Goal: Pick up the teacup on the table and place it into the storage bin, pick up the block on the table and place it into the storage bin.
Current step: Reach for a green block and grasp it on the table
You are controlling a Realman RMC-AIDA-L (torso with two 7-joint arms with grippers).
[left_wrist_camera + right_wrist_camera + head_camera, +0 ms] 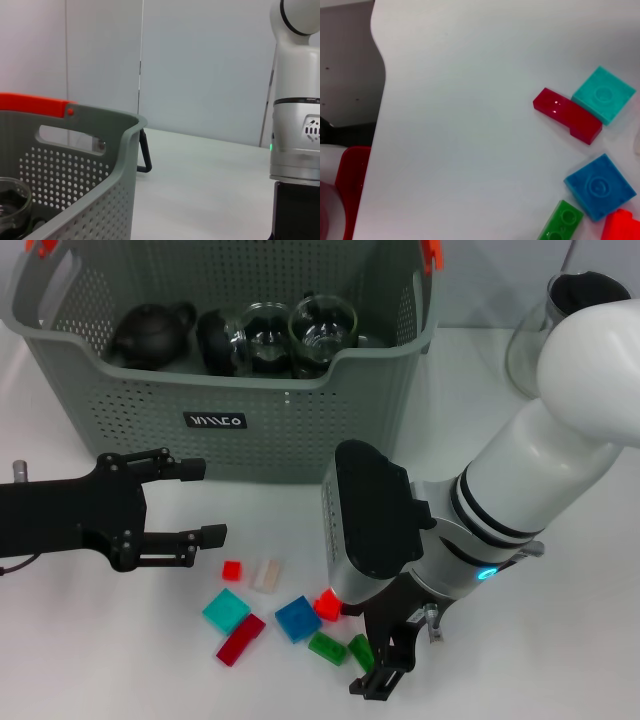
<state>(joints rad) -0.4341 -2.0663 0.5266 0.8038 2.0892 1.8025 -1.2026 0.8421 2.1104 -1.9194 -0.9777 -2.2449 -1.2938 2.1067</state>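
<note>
- The right claw [385, 665] points down at the near edge of the white table [560, 640], its dark fingers spread wide apart near a small green block [361, 651]
- Right beside that claw lie a second green block [326, 647], a blue square block [297, 618] and a bright red block [327, 605], the red one partly tucked under the arm's black wrist housing
- Farther to the robot's left on the table sit a dark red long block [240, 639] touching a teal square block [226, 610], then a small red block [232, 570] and a pale cream block [266, 575]
- The left claw [205, 502] hovers level above the table in front of the storage bin [240, 430], its two black fingers spread wide apart with nothing between them
- The storage bin stands at the back of the table, orange clips on its handles, and already holds clear glass teacups [322, 325] and a dark teapot [150, 333]
- A glass jar [545, 330] stands on the table to the right of the bin
</note>
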